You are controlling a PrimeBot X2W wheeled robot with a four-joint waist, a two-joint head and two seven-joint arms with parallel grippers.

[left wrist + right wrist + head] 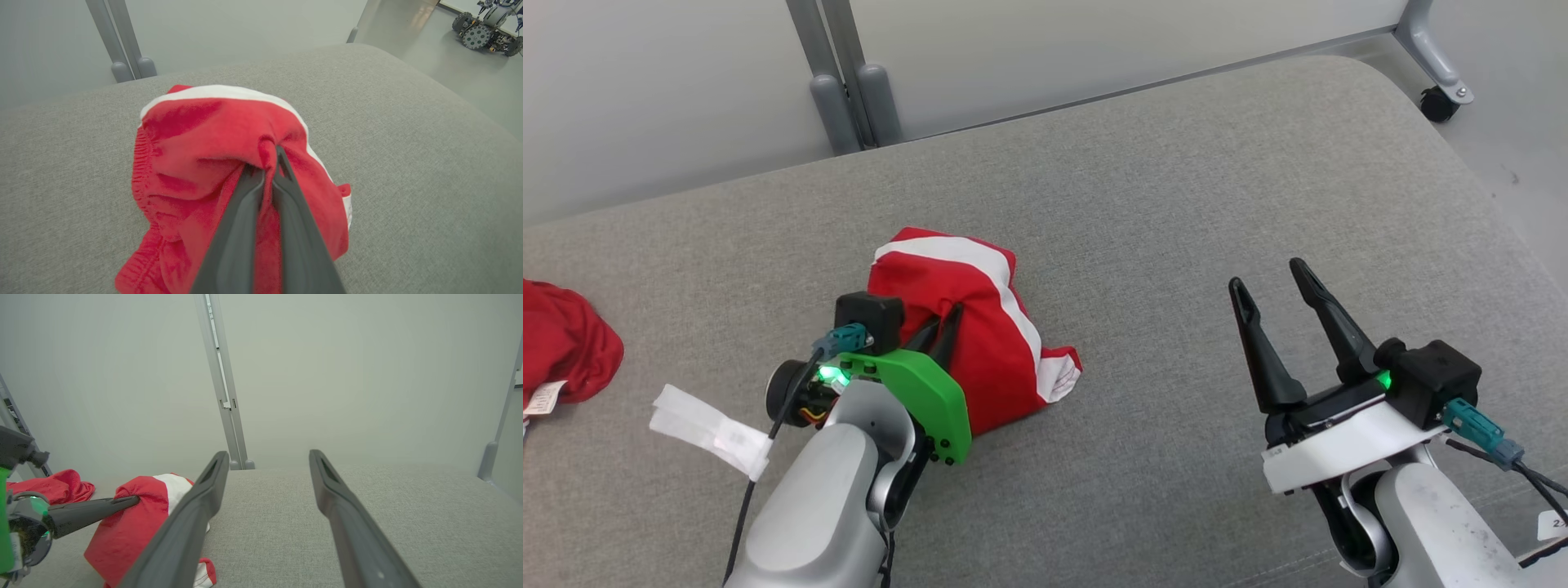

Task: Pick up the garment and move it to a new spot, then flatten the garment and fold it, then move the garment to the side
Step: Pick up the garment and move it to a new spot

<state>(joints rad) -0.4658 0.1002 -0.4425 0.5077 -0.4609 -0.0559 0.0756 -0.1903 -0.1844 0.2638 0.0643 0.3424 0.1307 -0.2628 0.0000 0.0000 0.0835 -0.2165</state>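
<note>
The garment is a bunched red piece with white stripes, lying on the grey cushioned surface left of centre. My left gripper is shut on a fold of its red cloth; the left wrist view shows the two fingers pinching the garment at its gathered top, gripper. My right gripper hovers to the right, open, with nothing between its fingers. From the right wrist view the right gripper points at the far edge, with the garment and the left gripper at the lower left.
Another red cloth lies at the left edge, with a white label strip near it. Grey frame posts stand behind the surface, and a castor sits at the far right corner. A wheeled machine stands on the floor.
</note>
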